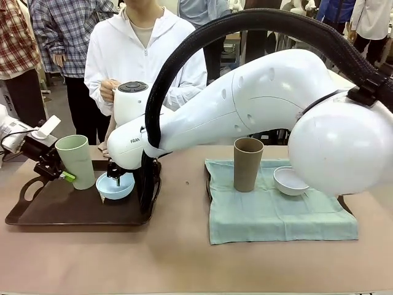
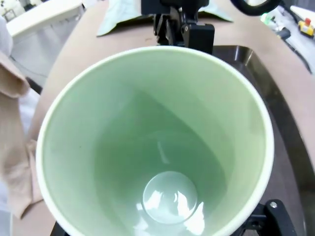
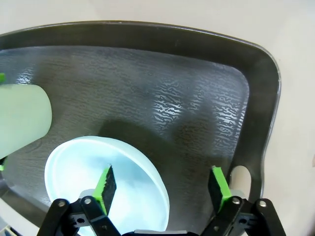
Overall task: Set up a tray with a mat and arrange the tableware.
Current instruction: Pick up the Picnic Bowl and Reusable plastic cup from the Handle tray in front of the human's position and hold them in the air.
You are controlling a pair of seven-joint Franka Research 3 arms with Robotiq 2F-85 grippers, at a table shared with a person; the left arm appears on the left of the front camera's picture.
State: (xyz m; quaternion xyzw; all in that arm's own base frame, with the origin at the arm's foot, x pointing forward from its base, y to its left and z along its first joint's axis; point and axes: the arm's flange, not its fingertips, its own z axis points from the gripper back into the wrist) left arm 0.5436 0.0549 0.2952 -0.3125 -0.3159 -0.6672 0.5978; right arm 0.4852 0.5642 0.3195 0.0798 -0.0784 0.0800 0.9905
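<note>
Left tool [image 1: 64, 174] sits against the pale green cup [image 1: 77, 161], upright on the dark tray [image 1: 55, 209] at lower left; whether it clamps, I cannot tell. Right tool [image 3: 162, 189] stands wide, pads [image 3: 107, 187] astride the rim of the light blue bowl [image 3: 88, 167] beside that cup. Brown cup [image 1: 247, 163] and white bowl [image 1: 290, 180] rest on the green mat [image 1: 276, 218], right of centre.

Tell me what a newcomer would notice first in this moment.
The bulky white right arm sweeps across the front view, its right gripper open astride the rim of a small round light blue bowl on the dark textured tray at the table's left. Beside it, the left gripper is at a tall pale green handleless cup, while a brown cup and a white bowl wait on the pale green cloth mat at right.
</note>
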